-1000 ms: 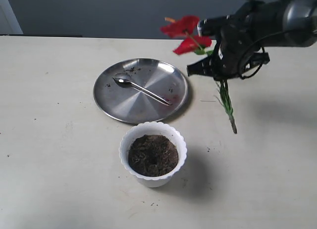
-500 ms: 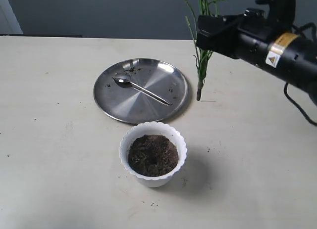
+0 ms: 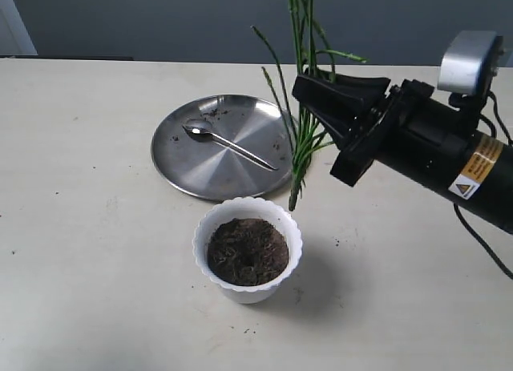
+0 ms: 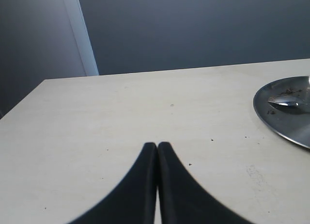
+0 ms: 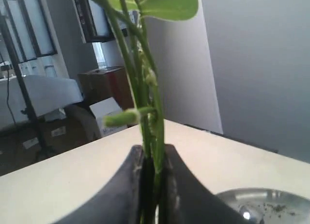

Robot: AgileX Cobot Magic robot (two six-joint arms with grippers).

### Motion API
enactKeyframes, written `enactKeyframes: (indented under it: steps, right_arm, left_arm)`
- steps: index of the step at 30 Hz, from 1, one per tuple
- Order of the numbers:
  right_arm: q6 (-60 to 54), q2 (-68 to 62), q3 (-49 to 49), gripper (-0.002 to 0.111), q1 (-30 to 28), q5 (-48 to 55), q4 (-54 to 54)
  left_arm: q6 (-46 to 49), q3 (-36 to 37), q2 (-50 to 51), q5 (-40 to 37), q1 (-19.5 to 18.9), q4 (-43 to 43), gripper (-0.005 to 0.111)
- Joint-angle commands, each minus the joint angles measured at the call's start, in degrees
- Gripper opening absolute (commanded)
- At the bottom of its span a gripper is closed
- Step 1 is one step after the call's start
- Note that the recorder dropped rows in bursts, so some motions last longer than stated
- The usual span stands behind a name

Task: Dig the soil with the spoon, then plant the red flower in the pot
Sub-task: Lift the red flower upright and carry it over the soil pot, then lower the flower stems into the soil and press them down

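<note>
My right gripper is shut on the green stems of the red flower, which hangs upright. Its stem tip is just above the far right rim of the white scalloped pot; its red blooms are out of frame above. The right wrist view shows the stems clamped at the gripper, with a green leaf above. Dark brown soil with a small hollow fills the pot. The silver spoon lies on the steel plate. My left gripper is shut and holds nothing, well above bare table.
The round steel plate carries crumbs of soil and sits just behind the pot; the left wrist view shows its edge. The right arm stretches in from the right above the table. Small soil specks dot the tabletop.
The right arm has turned the flower from lying sideways to stems-down, then carried it forward and up from beside the plate towards the pot's far rim. Spoon and pot have not moved.
</note>
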State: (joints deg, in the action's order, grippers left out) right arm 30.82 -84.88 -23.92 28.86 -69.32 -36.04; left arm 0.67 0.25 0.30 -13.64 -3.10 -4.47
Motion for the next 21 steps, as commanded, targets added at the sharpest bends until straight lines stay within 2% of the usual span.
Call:
enactKeyframes:
  steps: [1, 12, 21]
  right_arm:
    - [0.83, -3.68, 0.19, -0.001, 0.43, -0.64, -3.94]
    - [-8.05, -10.46, -0.86, -0.001, 8.47, -0.64, 0.81]
    - [-8.32, -15.28, -5.12, -0.001, 9.53, -0.64, 0.28]
  left_arm:
    - [-0.12, -0.25, -0.30, 0.34, 0.41, 0.44, 0.000]
    - [-0.12, -0.25, -0.30, 0.34, 0.41, 0.44, 0.000]
    - [-0.12, -0.25, -0.30, 0.34, 0.41, 0.44, 0.000]
